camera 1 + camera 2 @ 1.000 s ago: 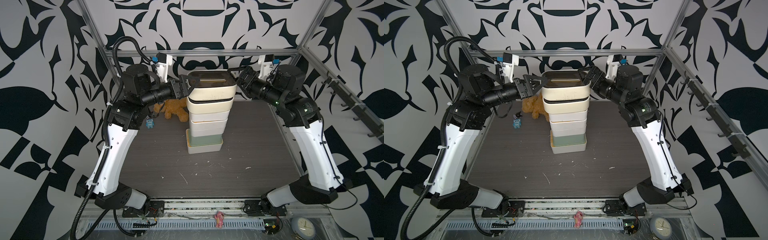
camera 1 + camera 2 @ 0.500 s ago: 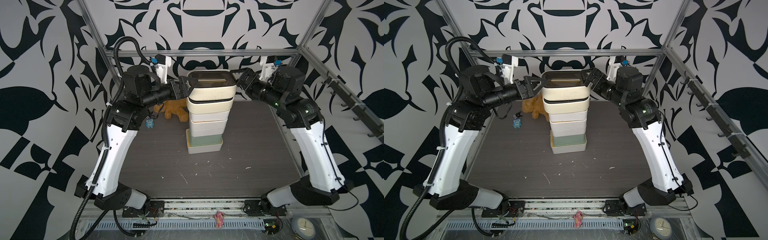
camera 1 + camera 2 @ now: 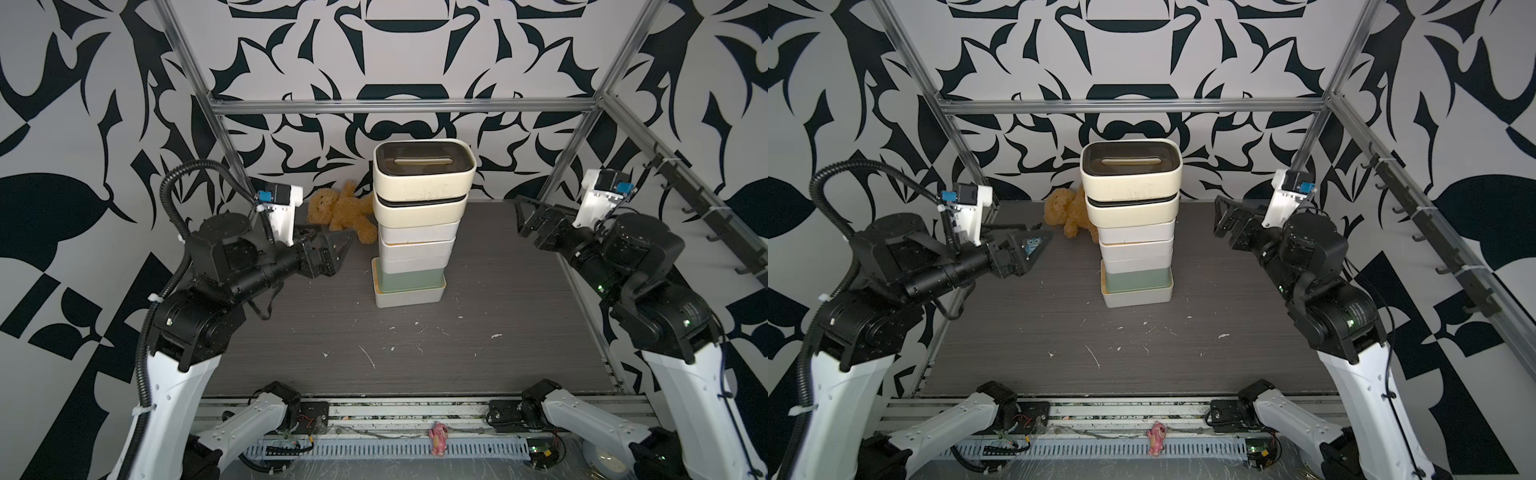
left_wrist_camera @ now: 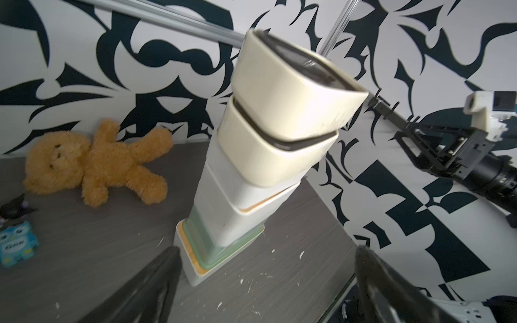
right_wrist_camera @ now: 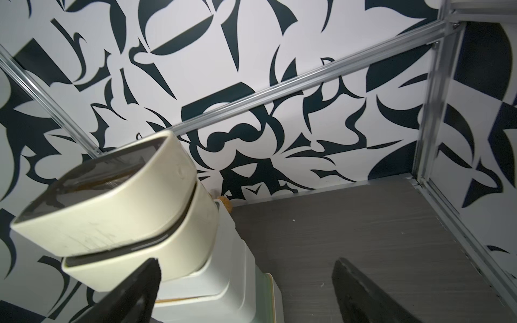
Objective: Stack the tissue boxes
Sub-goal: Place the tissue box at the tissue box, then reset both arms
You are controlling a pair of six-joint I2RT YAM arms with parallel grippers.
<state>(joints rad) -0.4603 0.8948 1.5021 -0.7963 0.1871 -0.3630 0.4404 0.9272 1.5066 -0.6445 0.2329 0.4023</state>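
In both top views the two arms reach in from opposite sides, elbows bent and forearms roughly level, each pointing toward the tissue boxes [image 3: 415, 249]. The boxes stand in one upright stack on the middle of the worktop [image 3: 498, 332], two rounded cream ones uppermost. The left fingers [image 3: 334, 249] are spread apart, well short of the stack. The right fingers [image 3: 519, 220] are likewise apart, clear of the stack's other side. A teddy bear [image 3: 340, 210] lies behind the stack. In the left wrist view the spread fingers [image 4: 151, 285] frame the base of the stack [image 4: 251, 167] without touching it, and a blue owl toy [image 4: 16, 246] lies near the bear. In the right wrist view the cream boxes [image 5: 112, 218] rise beyond one finger, with bare worktop between the two fingers [image 5: 358, 293].
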